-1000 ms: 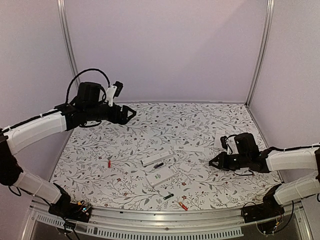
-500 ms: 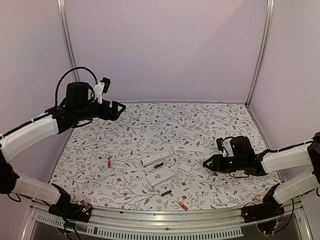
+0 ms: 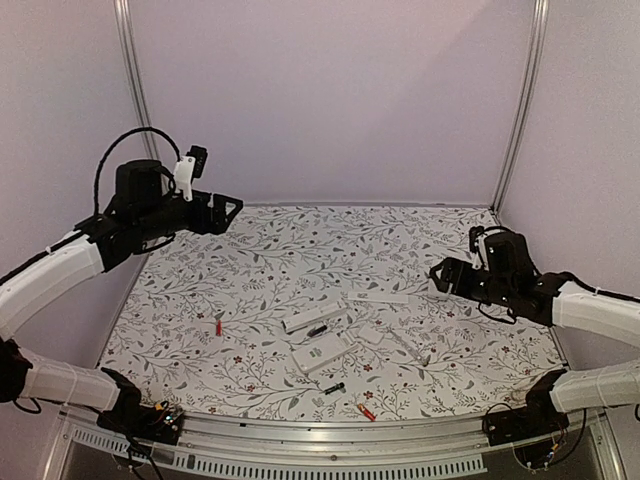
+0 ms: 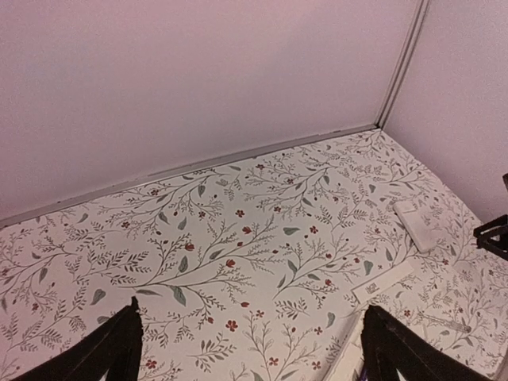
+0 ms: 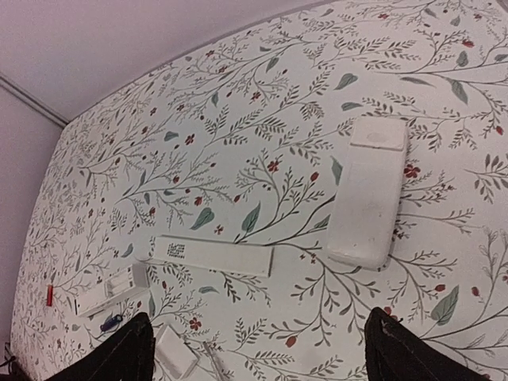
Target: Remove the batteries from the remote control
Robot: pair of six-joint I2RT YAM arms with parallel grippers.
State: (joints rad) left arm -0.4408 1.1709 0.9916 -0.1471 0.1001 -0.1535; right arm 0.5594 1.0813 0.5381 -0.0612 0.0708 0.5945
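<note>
Two white remotes lie mid-table: one (image 3: pixel 312 320) with a dark battery (image 3: pixel 317 330) against its near edge, and another (image 3: pixel 325 353) in front of it. A red battery (image 3: pixel 218 327) lies to the left. A black-and-green battery (image 3: pixel 334 389) and an orange-red battery (image 3: pixel 366 411) sit near the front edge. My right gripper (image 3: pixel 445 275) hovers open and empty at the right, above a white remote (image 5: pixel 365 190). The right wrist view shows the open remote (image 5: pixel 111 290) and the dark battery (image 5: pixel 111 322). My left gripper (image 3: pixel 225 210) is raised at the back left, open and empty.
A long white labelled cover strip (image 3: pixel 378 297) and a small white cover (image 3: pixel 375 335) lie right of the remotes. Purple walls close in the back and sides, with metal posts (image 3: pixel 135 100) at the corners. A metal rail (image 3: pixel 330 430) runs along the front edge.
My right gripper went from shut to open, rising and pulling back toward the right rear. My left arm drew back to the left and higher.
</note>
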